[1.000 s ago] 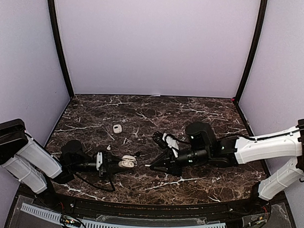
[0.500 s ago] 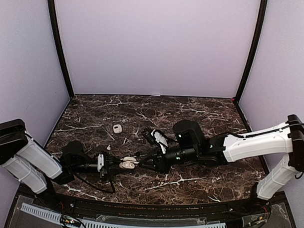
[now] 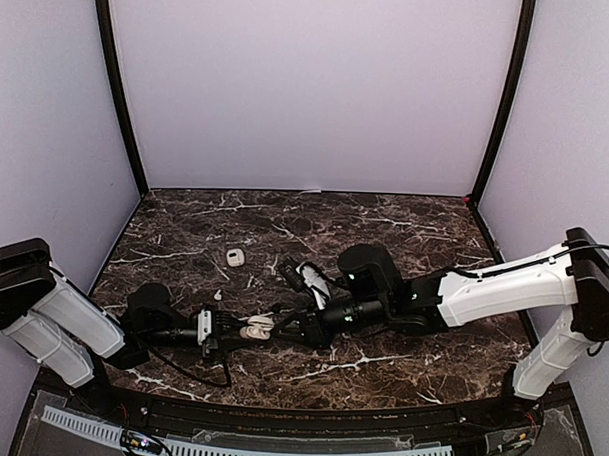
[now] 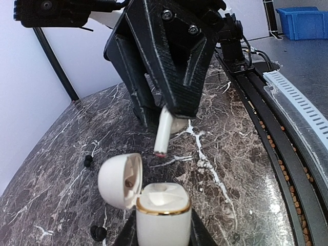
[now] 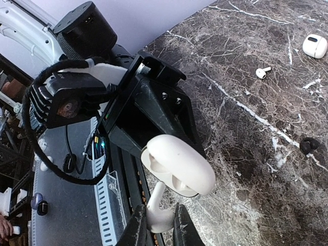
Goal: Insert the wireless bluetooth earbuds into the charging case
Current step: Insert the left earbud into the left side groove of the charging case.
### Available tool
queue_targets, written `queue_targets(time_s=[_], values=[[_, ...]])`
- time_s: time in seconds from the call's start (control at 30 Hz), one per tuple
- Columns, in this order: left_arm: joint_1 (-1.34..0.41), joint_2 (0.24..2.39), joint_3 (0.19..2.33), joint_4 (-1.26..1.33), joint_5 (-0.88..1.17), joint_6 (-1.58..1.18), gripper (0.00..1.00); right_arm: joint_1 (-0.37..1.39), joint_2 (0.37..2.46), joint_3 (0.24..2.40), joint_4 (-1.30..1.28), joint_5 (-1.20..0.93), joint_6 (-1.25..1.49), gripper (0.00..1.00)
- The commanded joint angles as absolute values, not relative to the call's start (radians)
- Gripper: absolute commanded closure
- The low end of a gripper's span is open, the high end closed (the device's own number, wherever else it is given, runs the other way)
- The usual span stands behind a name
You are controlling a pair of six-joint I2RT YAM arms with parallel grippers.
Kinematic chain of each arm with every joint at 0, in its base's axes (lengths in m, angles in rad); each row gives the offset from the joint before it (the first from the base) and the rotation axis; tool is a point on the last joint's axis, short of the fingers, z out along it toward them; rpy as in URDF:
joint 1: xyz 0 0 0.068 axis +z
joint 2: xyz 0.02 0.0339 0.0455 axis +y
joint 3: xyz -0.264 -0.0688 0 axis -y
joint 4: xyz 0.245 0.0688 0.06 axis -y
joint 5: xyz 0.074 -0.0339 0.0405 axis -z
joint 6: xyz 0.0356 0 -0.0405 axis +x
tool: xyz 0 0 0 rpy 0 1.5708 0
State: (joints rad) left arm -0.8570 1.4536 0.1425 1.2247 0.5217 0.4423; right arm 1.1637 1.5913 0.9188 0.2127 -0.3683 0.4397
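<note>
The left arm (image 3: 76, 325) lies low along the near-left side of the desk (image 3: 405, 222). Its fingers (image 4: 127, 238) are clamped on the base of the charging case (image 4: 163, 212), which stands upright with its lid (image 4: 119, 180) hinged open to one side. The right arm (image 3: 502, 290) reaches across from the right, bent low. Its fingers (image 5: 137, 230) pinch a white earbud (image 4: 163, 131) by the head. The stem points down at the open case, and its tip is just above the mouth, not touching.

Farther back on the left sits a closed white case (image 3: 235, 257), well apart from both arms. A loose white earbud (image 3: 217, 296) lies near the left arm.

The left wrist view shows a black earbud (image 4: 88, 161) and another black earbud (image 4: 97, 233) on the marble beside the held case. From above they are lost against the dark stone. The right wrist view shows the grip on the earbud's head from behind.
</note>
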Motion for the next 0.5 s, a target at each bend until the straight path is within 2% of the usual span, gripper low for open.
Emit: queue_targets(time_s=[0.0, 0.23, 0.47], values=[[-0.863, 1.422, 0.151, 1.227, 0.524, 0.456, 0.88, 1.175, 1.587, 0.941, 0.214, -0.344, 0.421, 0.98], [-0.864, 1.422, 0.151, 1.233, 0.549, 0.451, 0.88, 1.228, 1.514, 0.857, 0.245, -0.253, 0.209, 0.96], [-0.864, 1.423, 0.149, 1.239, 0.573, 0.448, 0.88, 1.34, 1.421, 0.738, 0.288, -0.026, -0.118, 0.96]])
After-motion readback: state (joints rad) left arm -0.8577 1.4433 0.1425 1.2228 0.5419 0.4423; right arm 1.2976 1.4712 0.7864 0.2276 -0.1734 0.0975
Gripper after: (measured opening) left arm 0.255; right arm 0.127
